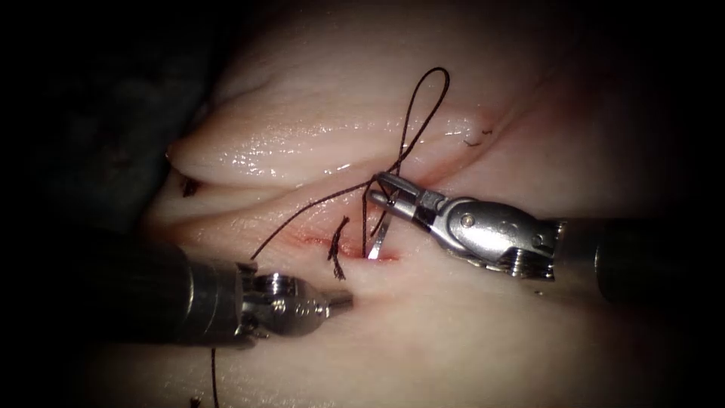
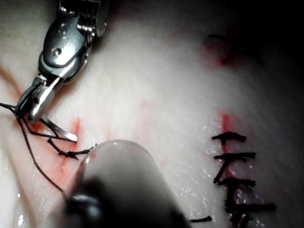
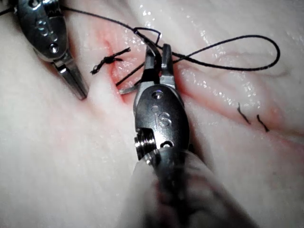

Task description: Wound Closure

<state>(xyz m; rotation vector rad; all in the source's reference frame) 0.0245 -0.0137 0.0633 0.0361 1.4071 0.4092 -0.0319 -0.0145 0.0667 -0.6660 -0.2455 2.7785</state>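
Note:
The right tool (image 1: pixel 377 187) reaches in from the right, its jaws shut on the curved needle (image 1: pixel 377 238) near its thread end. The needle hangs down from the jaws, and its point is buried in the tissue at the red edge of the cut (image 1: pixel 317 243). Dark thread (image 1: pixel 423 106) loops up from those jaws, and a second strand runs down to the left. The left tool (image 1: pixel 346 301) lies below the cut, jaws shut on nothing. A knotted stitch (image 1: pixel 336 253) with short ends sits between the tools. The right wrist view shows the needle (image 3: pixel 130 85) under the right tool (image 3: pixel 159 54).
Several earlier black stitches (image 2: pixel 232 166) cross another stretch of the cut. Two short cut thread ends (image 3: pixel 249 116) lie on the tissue to the right. A thread strand (image 1: pixel 214 378) trails down past the left tool's shaft. A dark background (image 1: pixel 75 113) borders the tissue on the left.

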